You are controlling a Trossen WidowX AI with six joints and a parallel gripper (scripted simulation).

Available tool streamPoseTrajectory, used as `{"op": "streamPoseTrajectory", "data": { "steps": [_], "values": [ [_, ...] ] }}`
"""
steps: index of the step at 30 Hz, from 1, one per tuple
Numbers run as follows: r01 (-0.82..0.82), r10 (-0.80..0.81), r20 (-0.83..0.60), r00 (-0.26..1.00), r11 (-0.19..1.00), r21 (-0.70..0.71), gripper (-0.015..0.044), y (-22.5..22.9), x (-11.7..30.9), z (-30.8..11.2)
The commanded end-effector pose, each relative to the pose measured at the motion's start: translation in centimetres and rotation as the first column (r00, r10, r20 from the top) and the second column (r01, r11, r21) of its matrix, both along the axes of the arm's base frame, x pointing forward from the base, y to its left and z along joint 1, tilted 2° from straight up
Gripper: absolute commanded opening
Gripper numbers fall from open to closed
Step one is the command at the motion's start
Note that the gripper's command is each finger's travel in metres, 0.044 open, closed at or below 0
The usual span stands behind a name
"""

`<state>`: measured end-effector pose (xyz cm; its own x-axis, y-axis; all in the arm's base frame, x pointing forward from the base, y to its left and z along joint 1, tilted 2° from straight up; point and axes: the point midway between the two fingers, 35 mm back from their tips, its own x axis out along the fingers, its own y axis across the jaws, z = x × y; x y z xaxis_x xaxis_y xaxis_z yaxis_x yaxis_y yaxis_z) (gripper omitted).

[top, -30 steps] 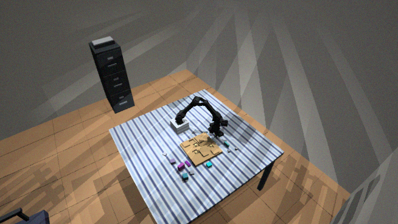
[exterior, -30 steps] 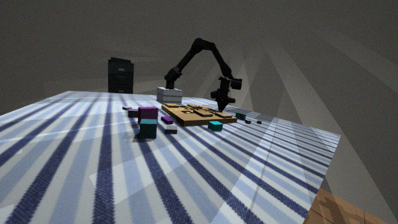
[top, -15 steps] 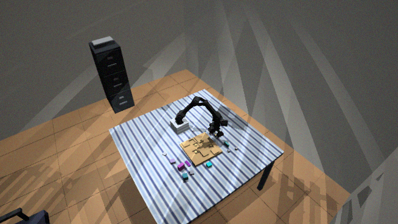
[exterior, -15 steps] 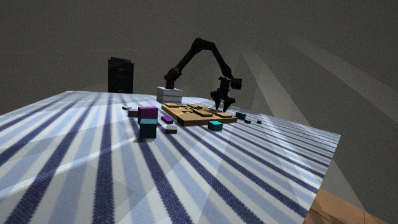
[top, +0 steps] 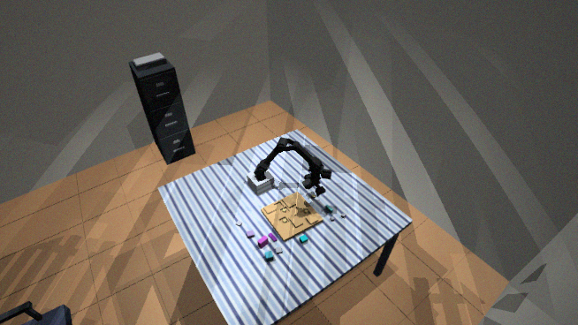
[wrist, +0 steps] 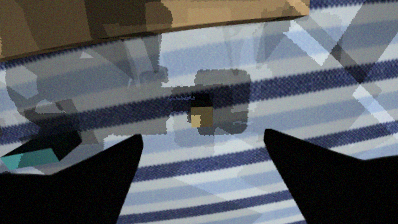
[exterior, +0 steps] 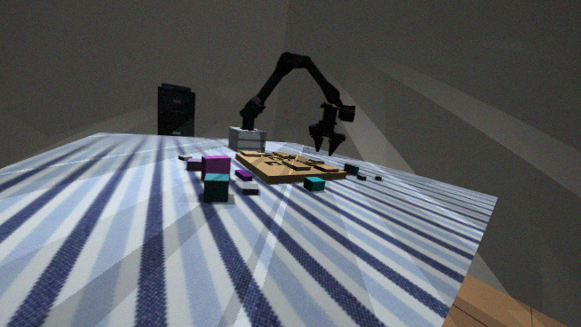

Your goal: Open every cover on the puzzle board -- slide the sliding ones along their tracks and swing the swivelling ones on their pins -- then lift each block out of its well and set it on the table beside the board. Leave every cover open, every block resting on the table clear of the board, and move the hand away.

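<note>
The wooden puzzle board (top: 285, 234) (exterior: 272, 174) (wrist: 240, 13) lies on the striped table with several raised cover plates; which wells are open or empty is too small to tell. My gripper (top: 314, 190) (exterior: 324, 153) (wrist: 204, 137) is open and empty, low beyond the board's far edge. A small tan block (wrist: 202, 116) lies off the board, seen between the spread fingertips. Off the board also lie a teal block (top: 303, 238) (exterior: 314, 184), another teal block (top: 269, 256) (exterior: 216, 188), a magenta block (top: 263, 241) (exterior: 216, 167) and a third teal block (top: 329, 208) (exterior: 351, 169) (wrist: 31, 158).
A purple piece (top: 272, 237) (exterior: 243, 174), a lilac piece (top: 250, 234), a grey piece (top: 278, 250) (exterior: 250, 189) and a pale piece (top: 239, 223) lie near the board. Two small dark pieces (top: 332, 219) (top: 343, 215) lie past its right side. The arm's base (top: 260, 183) (exterior: 247, 139) stands behind it.
</note>
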<state>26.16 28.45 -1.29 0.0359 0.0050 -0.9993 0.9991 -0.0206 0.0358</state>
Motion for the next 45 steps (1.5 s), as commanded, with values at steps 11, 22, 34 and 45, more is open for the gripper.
{"op": "streamPoseTrajectory", "data": {
  "steps": [11,22,34,45],
  "values": [
    [-0.007,0.007,0.008,1.0,1.0,0.002,0.0414,-0.2,-0.1,3.7],
    [-0.512,0.512,0.004,0.859,0.859,-0.025,0.0125,-5.8,2.2,3.9],
    [-0.922,0.923,-0.019,0.385,0.384,-0.047,0.0,-12.7,3.6,4.1],
    [-0.974,0.974,-0.052,-0.221,-0.223,-0.048,0.0,-19.0,3.4,4.0]
  ]
}}
